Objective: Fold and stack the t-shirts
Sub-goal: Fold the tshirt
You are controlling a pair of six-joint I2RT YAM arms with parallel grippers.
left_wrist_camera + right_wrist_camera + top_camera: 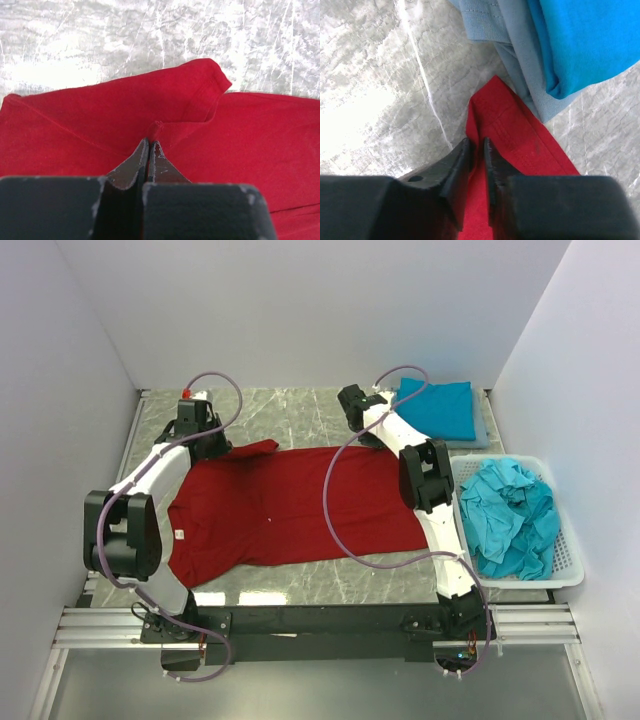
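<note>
Both arms reach from the near edge across the table [290, 410]. red t-shirt [300, 505] flat at centre; white neck label [180, 534] near-left, print too small to read. left gripper [150, 145] clamped on a far sleeve fold. right gripper [476, 145] pinches the far hem corner, just beside the folded teal t-shirts [435, 408]
</note>
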